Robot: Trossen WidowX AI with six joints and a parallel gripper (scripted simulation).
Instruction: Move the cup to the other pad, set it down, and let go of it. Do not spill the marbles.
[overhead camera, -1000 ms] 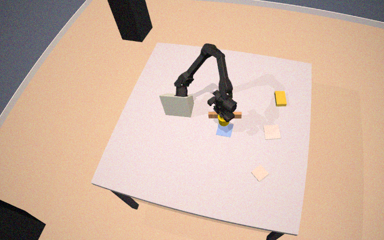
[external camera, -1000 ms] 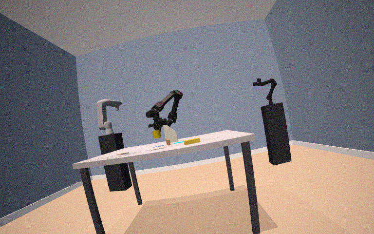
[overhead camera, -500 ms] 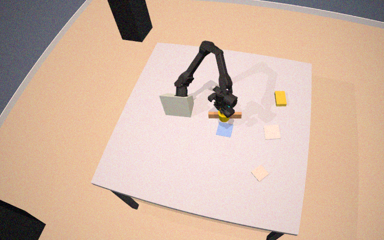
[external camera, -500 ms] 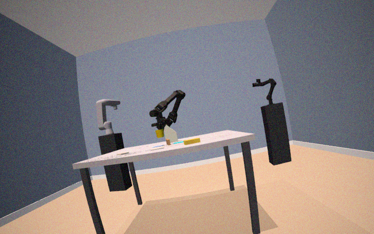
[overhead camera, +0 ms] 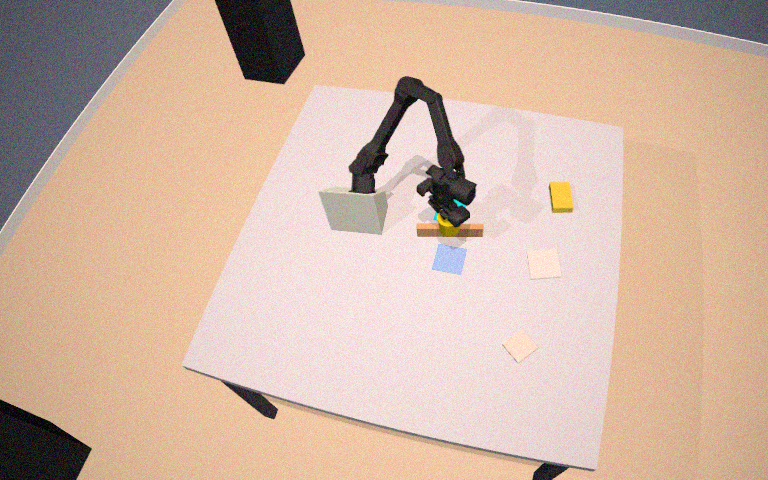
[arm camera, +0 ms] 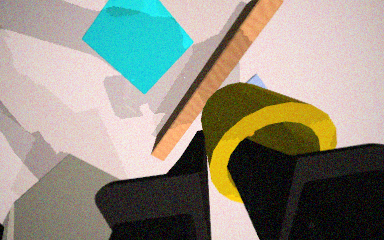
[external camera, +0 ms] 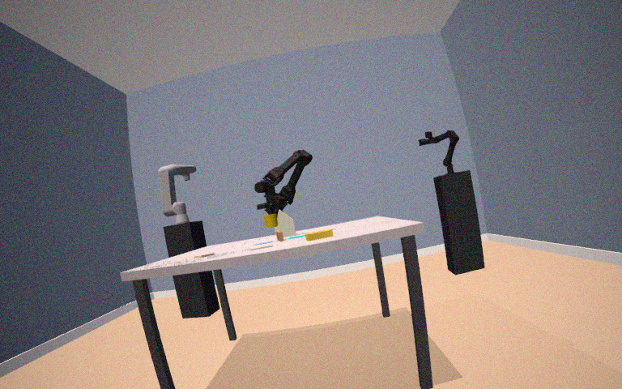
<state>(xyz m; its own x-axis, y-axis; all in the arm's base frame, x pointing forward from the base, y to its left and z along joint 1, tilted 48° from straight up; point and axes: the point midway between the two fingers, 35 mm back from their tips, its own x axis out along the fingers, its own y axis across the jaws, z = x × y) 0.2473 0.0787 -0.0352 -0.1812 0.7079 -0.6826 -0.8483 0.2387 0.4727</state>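
Yellow cup [arm camera: 240, 112] is what we've got clamped in the gripper [arm camera: 220, 160] right now: one finger [arm camera: 265, 170] sits inside the rim and the other presses the outer wall. From the exterior view we see the cup [external camera: 270, 220] hanging well above the worktop [external camera: 353, 231], roughly upright. In the top view it hovers right over the wooden bar [overhead camera: 465, 230], which lies flat between the two pads. We spot the cyan pad [arm camera: 137, 42] on the far side of that bar in the wrist view, and the blue pad [overhead camera: 449, 259] on the near side in the top view, with only a tiny corner of it peeking past the cup at the wrist. We can't see any marbles inside, the finger blocks the opening. Off to the side there's a yellow block [overhead camera: 561, 196] and two pale tiles [overhead camera: 543, 263], well apart from the cup.
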